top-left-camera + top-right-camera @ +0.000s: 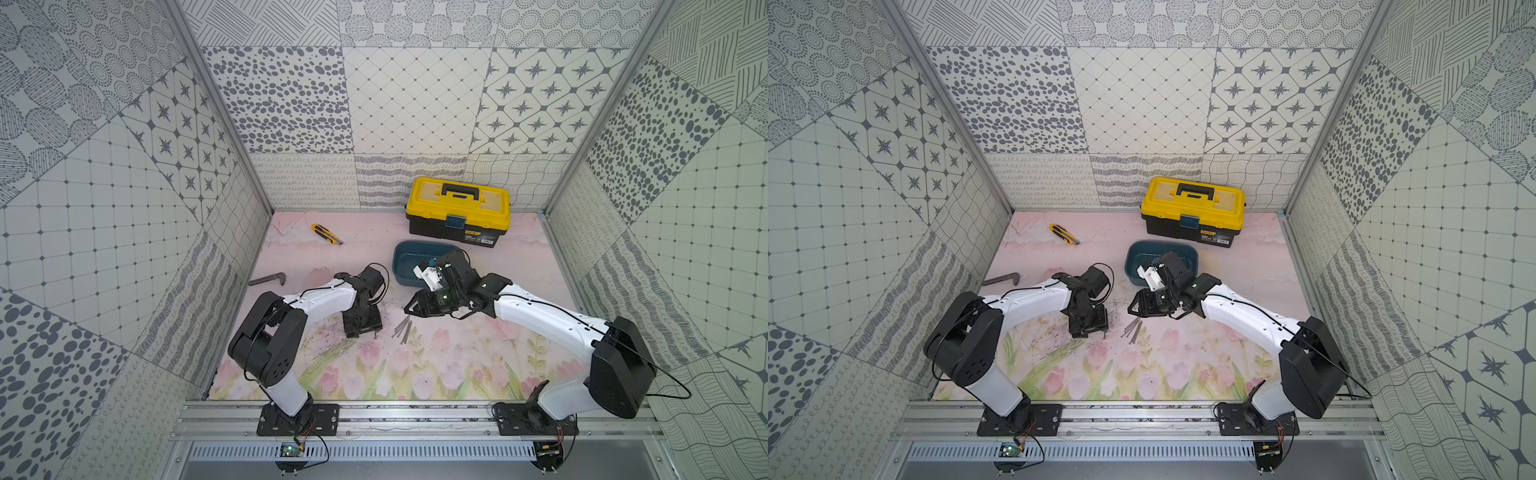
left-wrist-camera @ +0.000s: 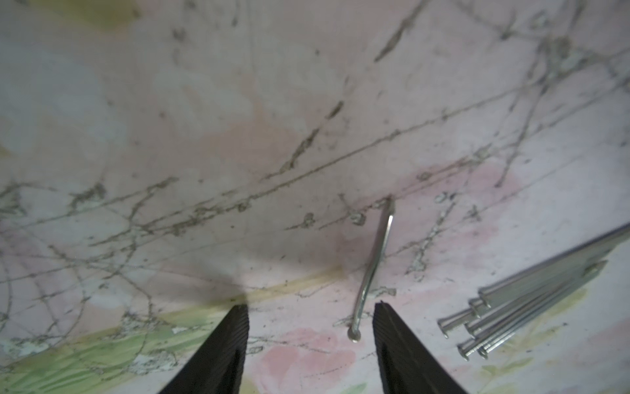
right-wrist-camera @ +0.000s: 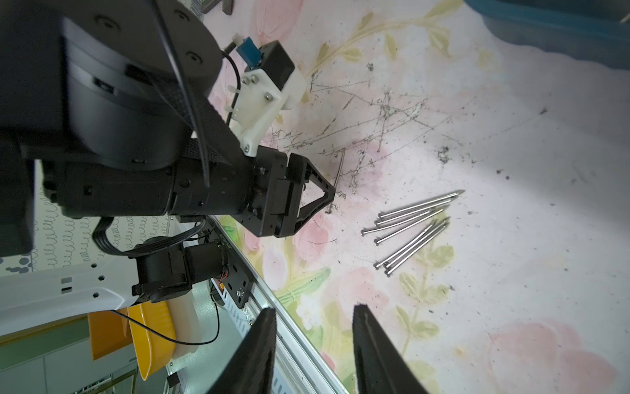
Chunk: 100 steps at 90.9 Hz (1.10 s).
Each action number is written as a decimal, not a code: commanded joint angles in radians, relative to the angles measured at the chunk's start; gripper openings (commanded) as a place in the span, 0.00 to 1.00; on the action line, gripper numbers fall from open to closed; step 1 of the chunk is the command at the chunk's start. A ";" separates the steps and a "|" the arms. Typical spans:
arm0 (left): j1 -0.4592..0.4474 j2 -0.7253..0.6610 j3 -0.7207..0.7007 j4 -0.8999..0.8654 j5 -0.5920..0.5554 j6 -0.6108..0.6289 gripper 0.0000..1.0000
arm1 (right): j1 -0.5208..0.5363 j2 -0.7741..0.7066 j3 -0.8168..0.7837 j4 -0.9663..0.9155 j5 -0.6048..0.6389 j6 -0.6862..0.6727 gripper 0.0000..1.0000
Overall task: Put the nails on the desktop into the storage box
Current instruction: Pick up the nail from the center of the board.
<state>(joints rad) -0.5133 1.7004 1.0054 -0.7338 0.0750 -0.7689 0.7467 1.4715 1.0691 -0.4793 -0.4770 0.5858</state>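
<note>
The storage box is half hidden by the right arm; pale streaks inside may be nails. Yellow toolbox shut. Scratched floral desktop, patterned walls. Left gripper stands jaws apart, straddling one bent nail, the nails bundled just beside. Right gripper spread, empty, near them

Both top views bright, even; in the left wrist view the desktop looks dim, blurred.

you've got about seven nails piled, one lone nail, one teal storage box, one yellow-and-black toolbox, one utility knife, one l-shaped bar.
</note>
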 commanded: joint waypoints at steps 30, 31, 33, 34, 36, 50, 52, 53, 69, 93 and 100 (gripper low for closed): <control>-0.018 0.085 -0.006 0.031 -0.052 0.068 0.51 | 0.005 -0.061 -0.011 0.033 0.012 0.012 0.43; -0.019 0.086 -0.008 0.035 -0.053 0.068 0.51 | 0.005 -0.061 -0.010 0.032 0.012 0.011 0.43; -0.020 0.087 -0.016 0.042 -0.053 0.067 0.50 | 0.006 -0.063 -0.010 0.032 0.013 0.010 0.43; -0.021 0.088 -0.021 0.046 -0.051 0.067 0.49 | 0.006 -0.063 -0.009 0.031 0.014 0.011 0.43; -0.023 0.091 -0.027 0.052 -0.048 0.066 0.47 | 0.006 -0.063 -0.008 0.030 0.014 0.010 0.43; -0.038 0.098 -0.073 0.095 -0.043 0.063 0.28 | 0.006 -0.071 0.010 0.008 0.014 0.004 0.44; -0.039 0.102 -0.077 0.097 -0.042 0.064 0.26 | 0.006 -0.074 0.012 0.005 0.015 0.004 0.44; -0.040 0.103 -0.079 0.098 -0.042 0.065 0.24 | 0.006 -0.075 0.013 0.004 0.016 0.003 0.44; -0.040 0.144 -0.103 0.108 -0.026 0.084 0.00 | 0.005 -0.093 0.025 -0.009 0.029 -0.001 0.45; -0.040 0.131 -0.100 0.083 0.034 0.136 0.00 | 0.005 -0.112 0.024 -0.010 0.053 0.010 0.49; -0.041 0.099 -0.077 0.056 0.062 0.145 0.00 | 0.005 -0.115 0.025 -0.011 0.058 0.011 0.52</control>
<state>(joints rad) -0.5468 1.7420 0.9909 -0.7387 0.0212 -0.6834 0.7467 1.3895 1.0672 -0.4995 -0.4435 0.5957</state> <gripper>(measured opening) 0.042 0.503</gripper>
